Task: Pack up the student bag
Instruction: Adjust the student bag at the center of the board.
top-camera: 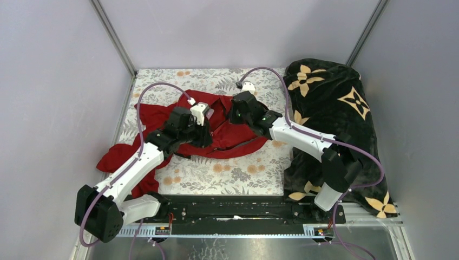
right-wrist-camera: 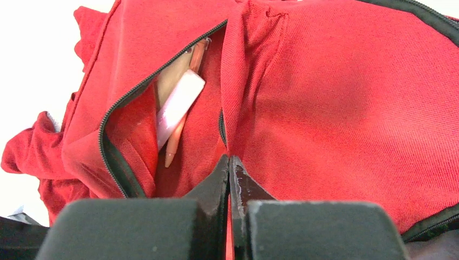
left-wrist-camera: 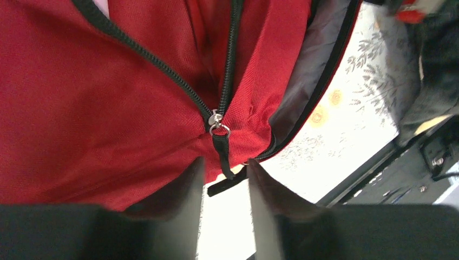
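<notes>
Loc.: student bag [top-camera: 238,142] frame ctr, flat on surface [top-camera: 227,174]. R hand [right-wrist-camera: 230,168] closed, pinching fabric fold, prob. to steady bag. L hand [left-wrist-camera: 224,187] part-open astride zip pull [left-wrist-camera: 219,149], gripping nothing.

Top view is taken from high behind the arms [top-camera: 135,165], angled down over the whole table [top-camera: 227,174]. Both wrist views are held very close to the student bag [top-camera: 241,141], facing its red fabric; the bag is shared by all three.
</notes>
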